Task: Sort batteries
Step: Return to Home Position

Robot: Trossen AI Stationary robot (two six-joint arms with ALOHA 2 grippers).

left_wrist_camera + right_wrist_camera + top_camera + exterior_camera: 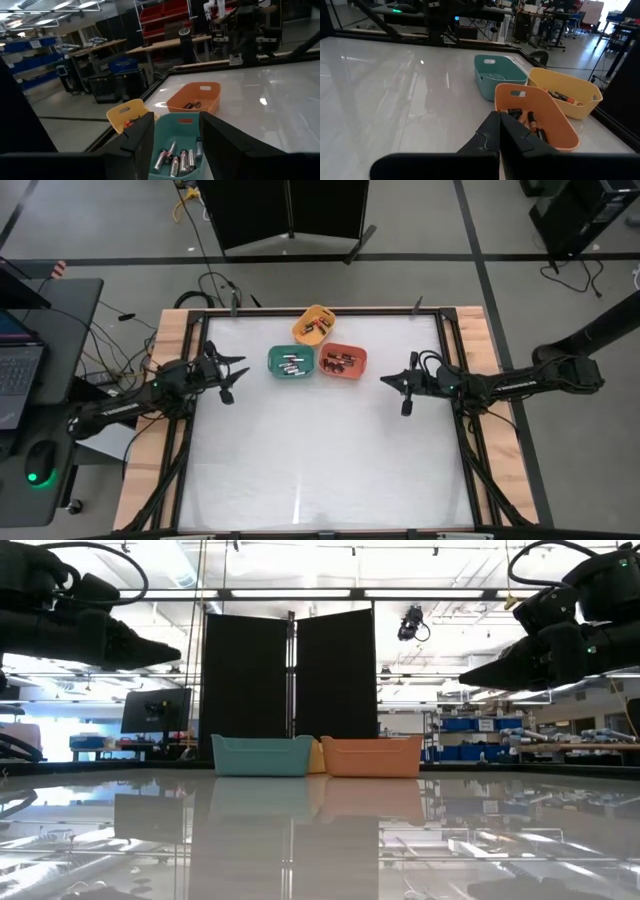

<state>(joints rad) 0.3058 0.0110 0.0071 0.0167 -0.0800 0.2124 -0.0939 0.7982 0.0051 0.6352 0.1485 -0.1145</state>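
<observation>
Sorting looks done tbh. We see no loose batteries (176,161) on the table (320,460); every one we can spot sits in a bin. So we reckon this is the wrap-up step, i.e. getting both arms to rest pos.

Our left gripper (236,378) hovers over the left side of the table, just beside the green bin (186,117), fingers apart w/ nothing between them. Our right gripper (499,120) hovers over the right side, near the orange bin (560,131), fingers pressed together and holding nothing afaict. The low view shows both well above the surface.

Next move imo: pull each arm back toward its own edge, away from the bins, w/o clipping a rim. Both are close to a bin, so both need care. No grab needed.

Counts:
- bins: 3 (green, orange, yellow bin (555,80)), grouped mid-table toward the far edge. Green and orange sit side by side, touching or nearly, w/ yellow behind them.
- arms/grippers: 2
- green bin: approx 5–6 silvery cells; they overlap, so we can't be exact
- orange bin: about 6 dark cells that we can make out
- yellow bin: about 4–5 reddish and dark ones, partly hidden by the wall
- on the bare table top: 0
</observation>
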